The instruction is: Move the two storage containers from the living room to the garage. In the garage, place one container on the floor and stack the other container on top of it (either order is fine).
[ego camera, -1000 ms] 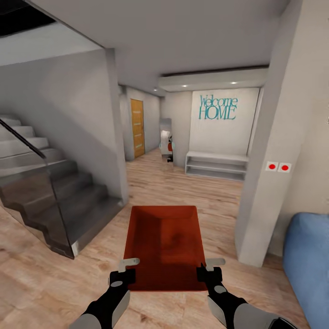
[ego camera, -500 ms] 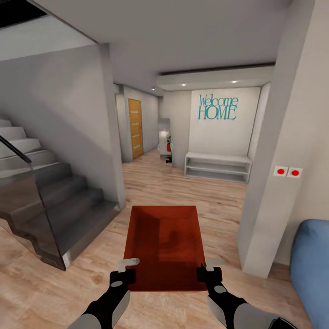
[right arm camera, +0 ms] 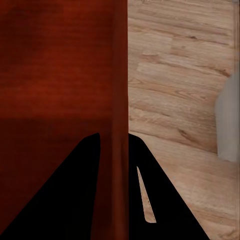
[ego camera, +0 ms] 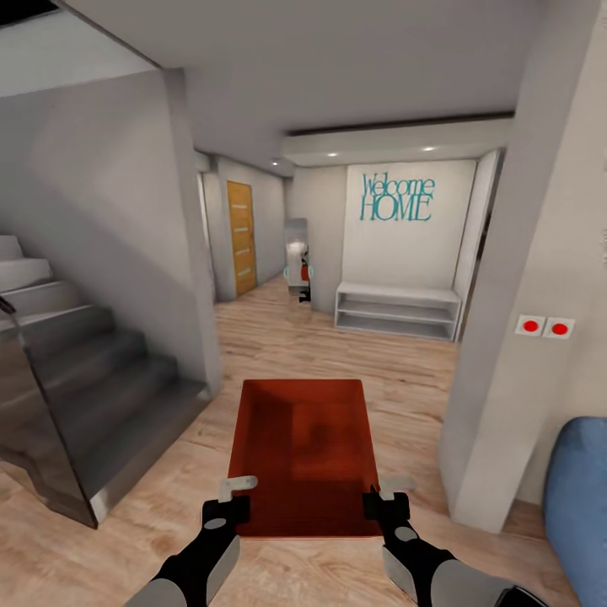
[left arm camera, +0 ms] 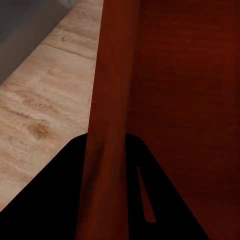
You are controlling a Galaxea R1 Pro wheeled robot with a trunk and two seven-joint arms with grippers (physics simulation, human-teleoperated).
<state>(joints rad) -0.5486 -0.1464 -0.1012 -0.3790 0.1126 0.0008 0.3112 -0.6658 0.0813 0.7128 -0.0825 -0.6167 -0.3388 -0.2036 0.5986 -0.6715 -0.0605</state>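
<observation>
I hold one orange-red lidless storage container (ego camera: pixel 305 451) level in front of me, above the light wood-plank floor (ego camera: pixel 337 354). My left gripper (ego camera: pixel 236 499) is shut on the near end of its left wall. My right gripper (ego camera: pixel 378 497) is shut on the near end of its right wall. In the left wrist view the thin red wall (left arm camera: pixel 107 115) runs between the dark fingers (left arm camera: pixel 60 200), with the box's inside beside it. The right wrist view has the container wall (right arm camera: pixel 119 100) clamped the same way, with plank floor past it.
A grey staircase (ego camera: pixel 84 379) with a glass rail is at the left, and a pale wall corner (ego camera: pixel 506 354) with red switches at the right. A blue cushion (ego camera: pixel 582 489) lies low right. The hallway ahead leads to a white shelf (ego camera: pixel 396 308) and an orange door (ego camera: pixel 240 236).
The whole view has shifted forward along the hallway: the stairs and right wall corner slid outward and nearer. The container and both grippers keep the same hold.
</observation>
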